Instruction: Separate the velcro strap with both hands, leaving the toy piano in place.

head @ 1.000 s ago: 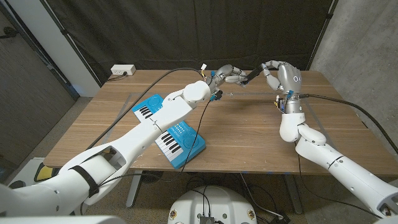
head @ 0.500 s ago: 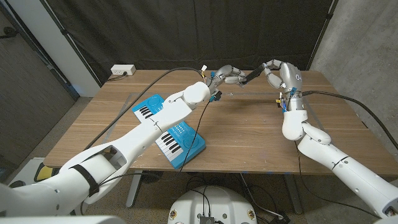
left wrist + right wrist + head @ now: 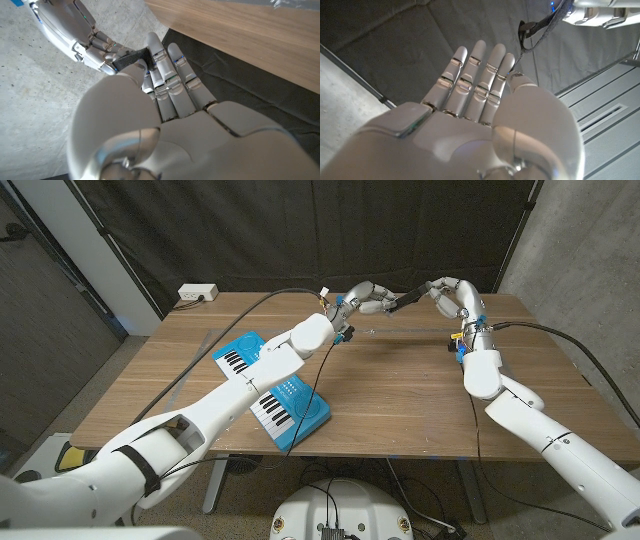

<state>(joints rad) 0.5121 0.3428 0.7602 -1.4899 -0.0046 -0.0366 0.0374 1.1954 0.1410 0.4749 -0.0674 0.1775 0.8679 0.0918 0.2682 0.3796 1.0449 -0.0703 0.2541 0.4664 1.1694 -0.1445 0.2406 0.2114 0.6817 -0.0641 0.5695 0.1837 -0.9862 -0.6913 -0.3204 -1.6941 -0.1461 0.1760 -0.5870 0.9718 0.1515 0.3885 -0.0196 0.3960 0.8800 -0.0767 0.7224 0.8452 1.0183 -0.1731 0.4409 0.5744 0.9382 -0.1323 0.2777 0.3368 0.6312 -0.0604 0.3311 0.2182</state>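
Above the table's far side, a black velcro strap point(image 3: 407, 300) stretches in the air between my two hands. My left hand point(image 3: 363, 299) grips one end, pinched between thumb and fingertips. My right hand point(image 3: 455, 294) pinches the other end between thumb and finger. The left wrist view has the strap point(image 3: 133, 57) wedged between my left fingers point(image 3: 167, 75) and the right hand point(image 3: 75, 30). From the right wrist, the strap point(image 3: 536, 31) runs from my right hand point(image 3: 485, 100) to the left hand point(image 3: 592, 12). The blue toy piano point(image 3: 290, 402) lies on the table's near left part, partly under my left arm.
The wooden table point(image 3: 400, 395) has bare room in its middle and right. A white power strip point(image 3: 198, 293) sits at its far left corner. Cables run along both arms. A dark curtain hangs behind the table.
My right hand and forearm have shifted a little to the right and away, drawing the strap tauter. The left hand and the piano have stayed where they were.
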